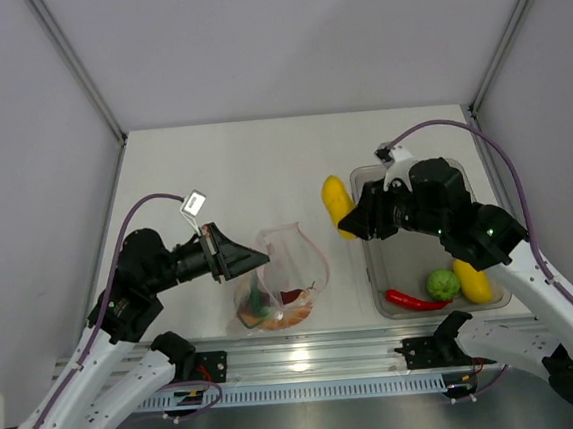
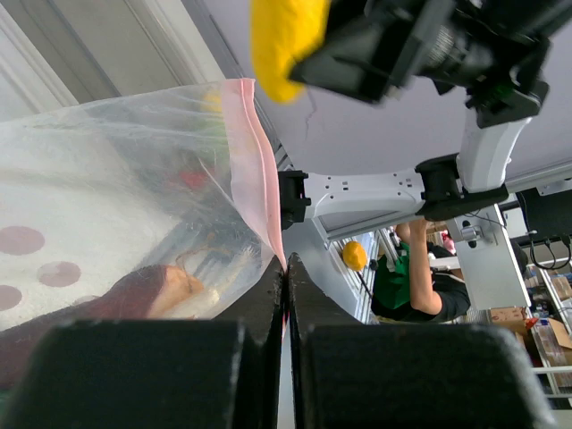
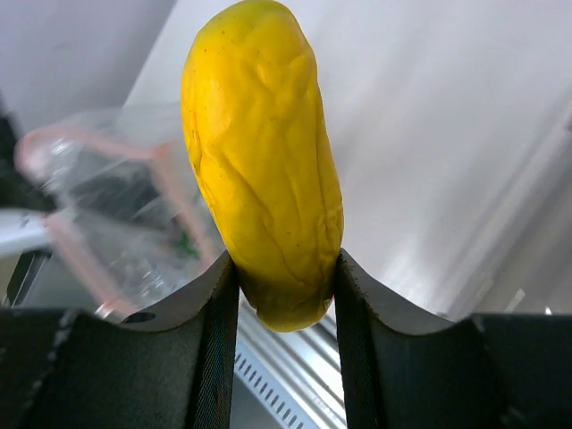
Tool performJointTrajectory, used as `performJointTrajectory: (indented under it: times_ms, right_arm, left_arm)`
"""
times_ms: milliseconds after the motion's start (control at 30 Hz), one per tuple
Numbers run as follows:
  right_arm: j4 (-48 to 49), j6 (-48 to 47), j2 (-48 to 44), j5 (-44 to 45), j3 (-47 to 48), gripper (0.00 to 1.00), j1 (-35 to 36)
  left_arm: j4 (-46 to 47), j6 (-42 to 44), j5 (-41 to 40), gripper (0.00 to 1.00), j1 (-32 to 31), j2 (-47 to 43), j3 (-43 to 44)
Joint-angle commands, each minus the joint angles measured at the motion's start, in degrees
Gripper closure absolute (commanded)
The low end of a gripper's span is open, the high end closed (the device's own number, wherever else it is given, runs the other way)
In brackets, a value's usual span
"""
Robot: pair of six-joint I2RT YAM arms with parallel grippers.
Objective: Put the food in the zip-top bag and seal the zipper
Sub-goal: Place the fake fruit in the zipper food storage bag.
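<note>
The zip-top bag (image 1: 284,275) hangs open near the table's front, with orange, green and reddish-brown food (image 1: 280,310) inside. My left gripper (image 1: 261,264) is shut on the bag's rim at the pink zipper (image 2: 255,170), holding the mouth up. My right gripper (image 1: 353,224) is shut on a long yellow fruit (image 1: 338,203), lifted to the right of the bag; the fruit (image 3: 264,161) sticks out past the fingers (image 3: 219,349). The blurred bag mouth (image 3: 116,214) shows to the left behind it.
A rigid clear bin (image 1: 436,262) at the right holds a red chili (image 1: 412,300), a green round fruit (image 1: 443,284) and another yellow fruit (image 1: 471,281). An aluminium rail (image 1: 309,358) runs along the near edge. Grey walls enclose the table.
</note>
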Motion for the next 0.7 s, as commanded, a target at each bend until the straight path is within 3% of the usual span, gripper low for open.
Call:
performJointTrajectory:
  times_ms: [0,300,600,667]
  right_arm:
    - [1.1,-0.7,-0.3,0.0,3.8,1.0,8.9]
    - [4.0,-2.3,5.7,9.4,8.5,0.96,30.7]
    - [5.2,-2.8,9.3,16.7,7.9,0.85,34.6]
    - [5.5,-3.1,9.4,17.5,7.9,0.76,34.6]
  left_arm:
    - [1.5,-1.2,0.9,0.99,0.3,0.3,-0.1]
    - [1.0,-1.5,0.7,1.0,0.3,0.9,1.0]
    - [1.0,-2.2,1.3,1.0,0.3,0.4,1.3]
    - [1.0,-2.4,1.4,0.99,0.3,0.3,1.3]
